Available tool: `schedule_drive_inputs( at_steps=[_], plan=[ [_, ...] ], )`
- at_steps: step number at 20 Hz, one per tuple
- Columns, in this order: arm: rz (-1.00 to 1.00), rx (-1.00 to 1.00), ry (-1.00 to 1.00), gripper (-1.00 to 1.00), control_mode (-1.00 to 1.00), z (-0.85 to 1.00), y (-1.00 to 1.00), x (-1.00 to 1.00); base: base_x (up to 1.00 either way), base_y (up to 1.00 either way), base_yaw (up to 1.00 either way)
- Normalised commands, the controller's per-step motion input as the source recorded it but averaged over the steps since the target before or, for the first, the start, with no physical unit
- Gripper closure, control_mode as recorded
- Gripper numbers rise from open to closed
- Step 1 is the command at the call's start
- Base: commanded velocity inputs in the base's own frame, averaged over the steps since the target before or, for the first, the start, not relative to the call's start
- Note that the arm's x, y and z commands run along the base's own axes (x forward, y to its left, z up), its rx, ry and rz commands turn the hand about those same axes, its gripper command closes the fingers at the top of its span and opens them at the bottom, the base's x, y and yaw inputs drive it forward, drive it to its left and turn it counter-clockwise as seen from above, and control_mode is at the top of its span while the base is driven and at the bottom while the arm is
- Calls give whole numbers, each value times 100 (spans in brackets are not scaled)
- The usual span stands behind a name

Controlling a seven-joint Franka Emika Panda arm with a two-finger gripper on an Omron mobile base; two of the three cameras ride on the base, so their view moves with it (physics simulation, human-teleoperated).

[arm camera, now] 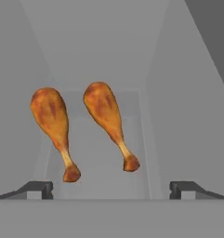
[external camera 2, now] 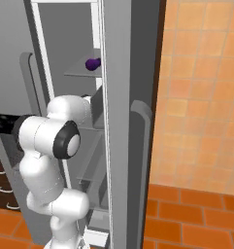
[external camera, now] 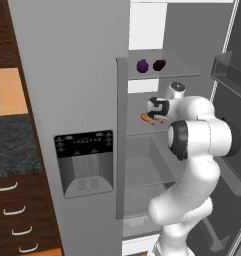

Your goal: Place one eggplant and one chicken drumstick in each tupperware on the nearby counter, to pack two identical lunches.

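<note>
Drumsticks lie side by side on a grey fridge shelf (arm camera: 99, 153), straight ahead of the hand (arm camera: 111, 188), whose two dark fingertips (arm camera: 36, 188) stand wide apart at the bottom of the hand view with nothing between them. The left chicken drumstick (arm camera: 52, 122) and the right chicken drumstick (arm camera: 106, 115) both rest with their thick orange-brown ends away from the hand and their thin bone ends pointing back toward it. The two are apart from each other, and both are clear of the fingertips; the left bone end comes near the left fingertip, while the right bone end sits between the two, somewhat nearer the middle.

From the left base view the white arm (external camera: 197, 135) reaches into the open fridge (external camera: 157, 150) at its middle shelf, the hand (external camera: 154, 117) close beside a scrap of orange that is one drumstick (external camera: 146, 117). One shelf higher, well above the hand, sit the two eggplants: the left eggplant (external camera: 142, 65) and the right eggplant (external camera: 159, 65), dark purple and just beside each other. The right base view shows one eggplant (external camera 2: 93, 63) on that upper shelf (external camera 2: 84, 73), with the arm's elbow (external camera 2: 60, 138) below it. At the far left of the left base view, the dark speckled desk (external camera: 14, 150) runs beside the fridge, with brown drawers (external camera: 19, 220) and silver handles beneath.
</note>
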Motion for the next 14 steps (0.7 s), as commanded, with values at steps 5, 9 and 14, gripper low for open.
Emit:
schedule_drive_inputs(
  at_steps=[5, 9, 14],
  plan=[
    [0, 0, 0, -100, -100, -29, -3, 46, 0, 0, 0],
    [0, 0, 0, -100, -100, -24, 0, 57, 0, 0, 0],
    [0, 0, 0, -100, -100, -24, -5, 52, 0, 0, 0]
  ],
)
